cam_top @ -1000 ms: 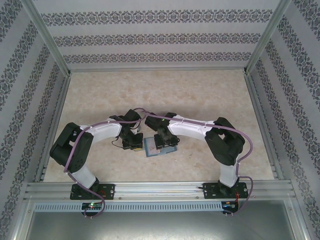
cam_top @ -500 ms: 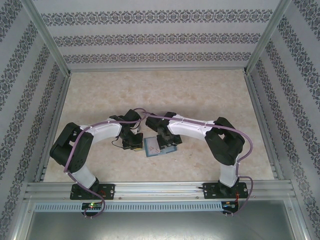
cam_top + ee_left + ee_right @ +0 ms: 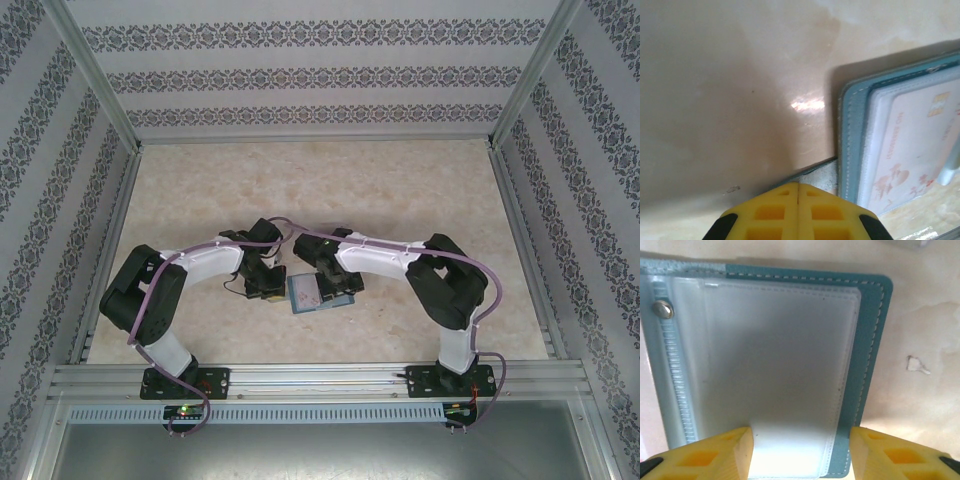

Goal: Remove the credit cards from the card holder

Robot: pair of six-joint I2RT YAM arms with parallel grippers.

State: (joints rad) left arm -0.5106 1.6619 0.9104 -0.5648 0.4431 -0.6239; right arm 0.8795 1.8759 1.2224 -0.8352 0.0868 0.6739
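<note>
Pale marbled tabletop (image 3: pixel 400 190), patterned wallpaper walls (image 3: pixel 320 75), aluminium frame rail (image 3: pixel 320 378), small white fleck (image 3: pixel 916 365)

Teal card holder (image 3: pixel 872 340), white stitching; pale credit card (image 3: pixel 912 150), pink print; beige marbled table (image 3: pixel 740 75).

The small teal-blue stitched folding card holder (image 3: pixel 303 294) is lying open and flat on the beige tabletop (image 3: pixel 400 190), clear sleeves facing up, a pale red-printed credit card (image 3: pixel 912 150) sitting tucked inside one.

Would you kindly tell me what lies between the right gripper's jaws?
In the right wrist view, the clear sleeve of the card holder lies between the parted jaws of the right gripper.
</note>
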